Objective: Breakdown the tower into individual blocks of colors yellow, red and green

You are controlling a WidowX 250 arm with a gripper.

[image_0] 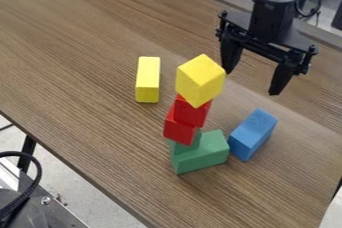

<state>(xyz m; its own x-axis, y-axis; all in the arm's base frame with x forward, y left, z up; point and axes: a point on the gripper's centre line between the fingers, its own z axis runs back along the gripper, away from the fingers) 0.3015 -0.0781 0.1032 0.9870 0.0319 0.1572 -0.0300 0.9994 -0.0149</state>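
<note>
1. The tower (192, 113) stands just beside the blue block (253, 134); the gripper (252, 82) has its fingers spread wide.
2. Centre over the yellow top block (200, 80), pinch opposite flat faces, lift straight up.
3. Avoid nudging the red blocks (178, 129) below; their seating is perhaps skewed.

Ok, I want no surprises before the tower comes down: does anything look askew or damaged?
The tower looks askew: its yellow top block sits twisted against the red blocks beneath, so their edges don't line up. No damage shows.
</note>
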